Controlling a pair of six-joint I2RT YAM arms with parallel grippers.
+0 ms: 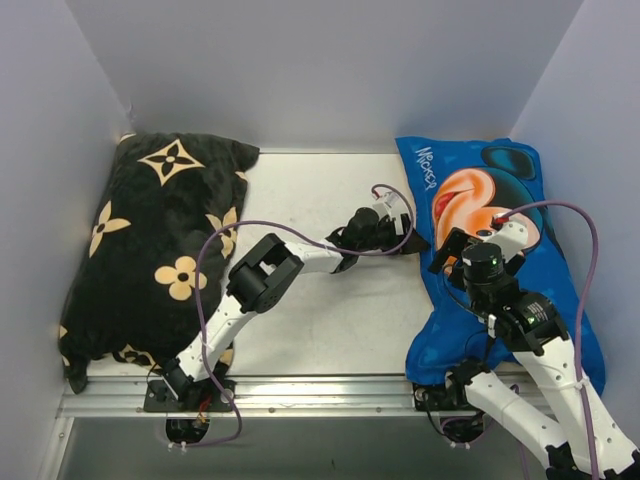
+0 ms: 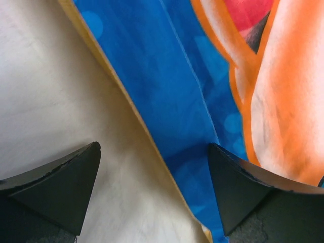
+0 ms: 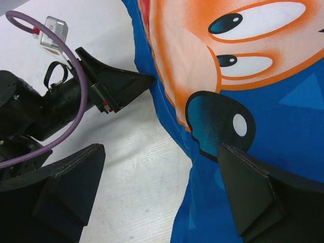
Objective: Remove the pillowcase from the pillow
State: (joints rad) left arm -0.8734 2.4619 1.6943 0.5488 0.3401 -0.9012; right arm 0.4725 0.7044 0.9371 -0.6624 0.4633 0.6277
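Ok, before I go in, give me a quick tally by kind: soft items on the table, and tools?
Cushions: 1, the black cushion with tan flowers
Pillowcases: 1, the blue Mickey pillowcase, stuffed full
Tools: 2, the left tool and the right tool, both open
Total: 4

Table (image 1: 330,310): pale off-white top, walls (image 1: 300,70) on left, far and right sides. Black cushion (image 1: 150,250) with tan flower motifs lies flat at left, against left wall. Blue pillowcase (image 1: 462,205), plump, cartoon face up, lies at right. The two well apart. Metal rail (image 1: 330,395) along near edge.
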